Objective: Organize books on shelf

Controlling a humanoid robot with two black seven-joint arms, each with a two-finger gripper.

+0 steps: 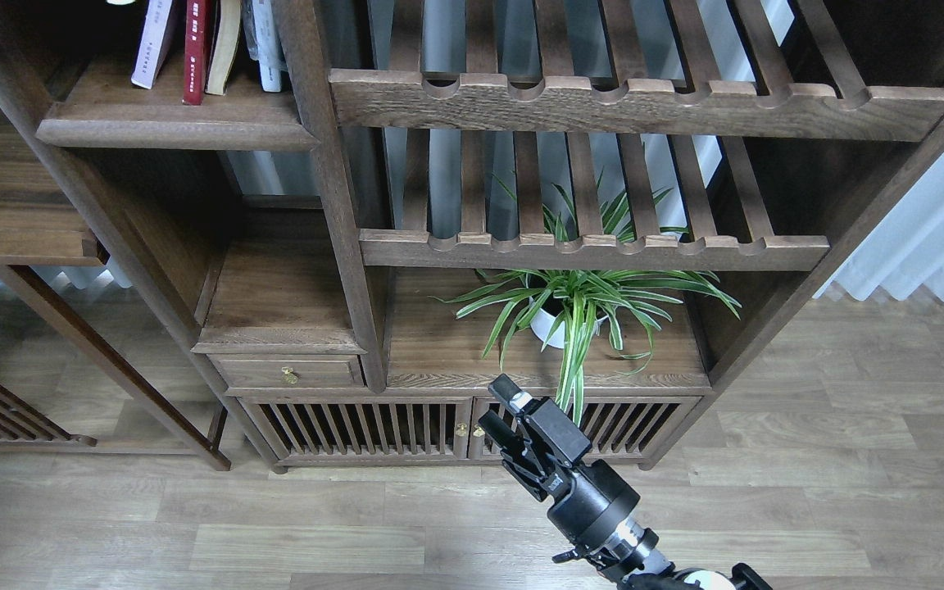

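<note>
Up at the top left, the books (193, 49) stand upright on the shelf (169, 123), that solid plank with the thick rounded front edge. A pale one leans at the left, a dark red one sits beside it, then a tan-edged one and a whitish one further right. Their tops are cut off by the frame, so titles and covers can't be read. Their long axes run up and away from the shelf board. Down at the bottom centre, the right claw (498, 410) hangs low in front of the cabinet doors, just beside the potted plant (578, 307). Its fingers look slightly spread with nothing between them. The books lie well up and to the left of it, a long reach. Only bits of the left arm are in sight, at the left edge.
</note>
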